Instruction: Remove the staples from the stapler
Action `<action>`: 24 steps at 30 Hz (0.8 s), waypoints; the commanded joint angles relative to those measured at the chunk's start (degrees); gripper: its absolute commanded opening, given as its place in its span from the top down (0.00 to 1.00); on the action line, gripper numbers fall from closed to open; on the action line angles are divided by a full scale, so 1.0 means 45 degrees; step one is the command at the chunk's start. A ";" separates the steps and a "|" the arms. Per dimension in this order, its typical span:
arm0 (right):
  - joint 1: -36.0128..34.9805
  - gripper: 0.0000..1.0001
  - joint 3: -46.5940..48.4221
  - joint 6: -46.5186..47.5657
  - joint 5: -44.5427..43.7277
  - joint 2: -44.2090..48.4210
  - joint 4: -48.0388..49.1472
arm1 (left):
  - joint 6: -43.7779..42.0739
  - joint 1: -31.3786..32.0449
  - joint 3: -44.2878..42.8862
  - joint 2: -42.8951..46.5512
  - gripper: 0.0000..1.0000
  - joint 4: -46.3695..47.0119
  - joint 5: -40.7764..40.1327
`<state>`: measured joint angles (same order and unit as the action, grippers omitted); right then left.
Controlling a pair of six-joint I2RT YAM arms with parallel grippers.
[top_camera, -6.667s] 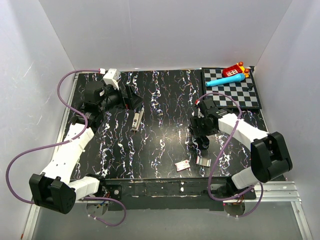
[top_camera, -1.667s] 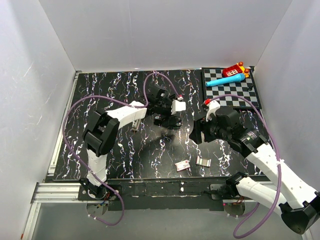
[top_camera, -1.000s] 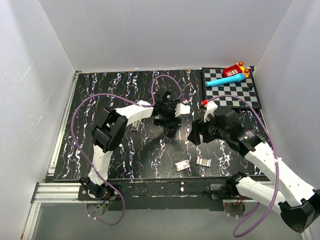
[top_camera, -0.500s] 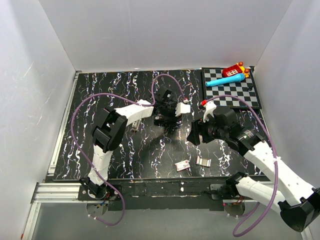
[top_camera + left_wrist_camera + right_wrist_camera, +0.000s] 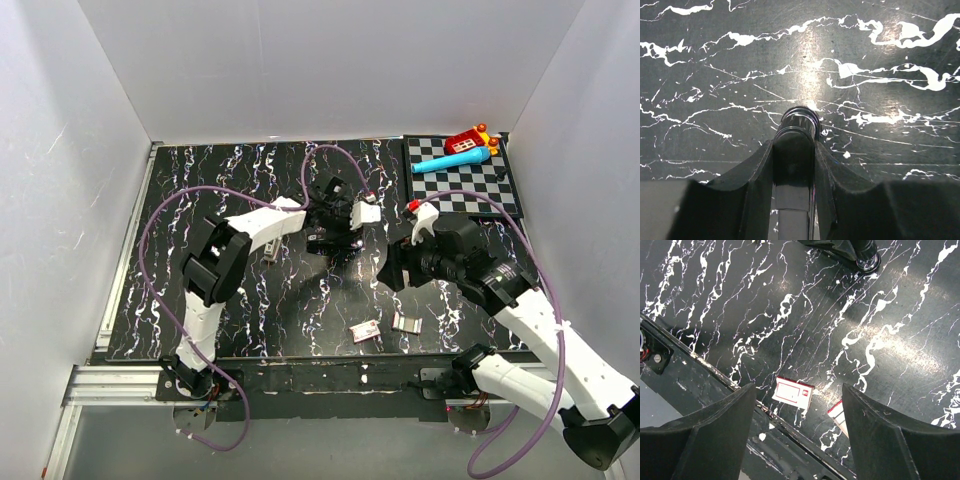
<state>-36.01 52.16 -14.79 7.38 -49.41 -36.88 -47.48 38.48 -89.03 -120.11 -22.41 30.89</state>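
Observation:
My left gripper [image 5: 338,243] stands at the table's middle, shut on a slim object with a grey body and a dark rounded end, which looks like the stapler [image 5: 799,122]. In the left wrist view its sides sit tight between the fingers of that gripper [image 5: 794,150], and the dark end points at the table. The right wrist view shows that dark end [image 5: 867,260] with a shiny rim against the table. From above the stapler is partly hidden under the gripper. My right gripper [image 5: 392,270] hovers open just to the right, nothing between its fingers [image 5: 797,390].
A red-and-white box [image 5: 364,329] [image 5: 792,391] and a second one [image 5: 407,322] [image 5: 840,415] lie near the front edge. A slim grey piece [image 5: 271,248] lies under my left forearm; I cannot tell what it is. A chessboard [image 5: 480,190] with toys sits back right.
Over the last second my left gripper has closed from wide open onto the stapler, staying in place. The right gripper has stayed open and shifted only slightly. My left arm came in from farther left.

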 commanded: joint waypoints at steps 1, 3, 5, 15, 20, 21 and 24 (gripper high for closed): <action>-0.0006 0.25 0.1141 0.0258 0.0119 0.0140 -0.0259 | 0.0784 0.0023 -0.0546 0.2237 1.00 -0.0486 0.0263; -0.0006 0.26 0.1532 0.0375 0.0002 0.0120 -0.0591 | 0.1156 0.0023 -0.0605 0.2744 1.00 -0.0760 0.0380; -0.0006 0.26 0.1844 0.0531 -0.0213 0.0140 -0.0748 | 0.1527 0.0043 -0.0392 0.3388 1.00 -0.0858 0.0652; -0.0006 0.29 0.4850 0.2014 0.1366 -0.0660 -0.2739 | 0.3754 0.0023 0.0469 0.6280 1.00 -0.1676 0.2996; 0.0014 0.31 0.6355 0.2893 0.2265 -0.1284 -0.3657 | 0.4418 0.0023 0.1170 0.7549 1.00 -0.2090 0.3836; -0.0006 0.31 0.6628 0.3069 0.2480 -0.1421 -0.3814 | 0.4593 0.0023 0.1327 0.7919 1.00 -0.2031 0.3934; -0.0025 0.31 0.7352 0.3247 0.3202 -0.1910 -0.4030 | 0.5335 0.0043 0.1639 0.8642 1.00 -0.1934 0.4343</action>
<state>-36.01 80.47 -3.68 15.86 -55.94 -52.14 -28.34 38.48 -82.52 -87.77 -31.79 45.04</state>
